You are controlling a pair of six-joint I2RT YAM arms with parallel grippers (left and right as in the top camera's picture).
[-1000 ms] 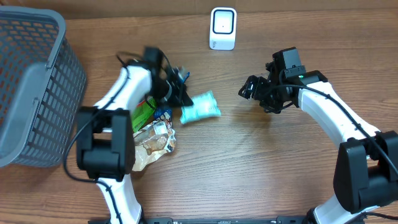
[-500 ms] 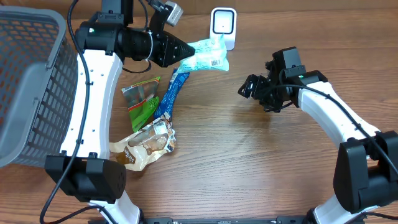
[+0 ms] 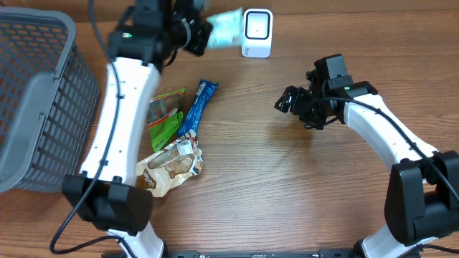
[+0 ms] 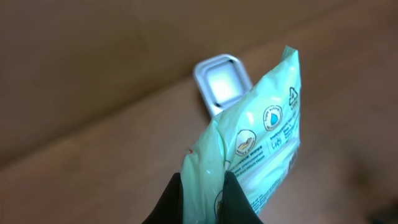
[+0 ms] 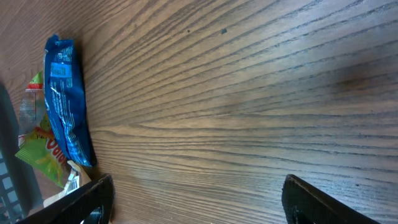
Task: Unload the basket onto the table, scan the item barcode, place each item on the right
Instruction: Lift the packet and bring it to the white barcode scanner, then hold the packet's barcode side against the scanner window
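Left gripper (image 4: pixel 204 198) pinching mint-green pouch (image 4: pixel 261 143) by its edge. Pouch is in air, just beside scanner (image 3: pixel 257 32). Pickup done. Left: barcode facing up, so pouch probably needs turning toward scanner window. Right gripper (image 3: pixel 290 102) spread wide, empty, well apart.

Wood table (image 3: pixel 287 201): grey basket (image 3: pixel 43 107), white scanner (image 3: pixel 257 32), green packet (image 3: pixel 165 118), blue packet (image 3: pixel 197 107), clear bag (image 3: pixel 171 166).
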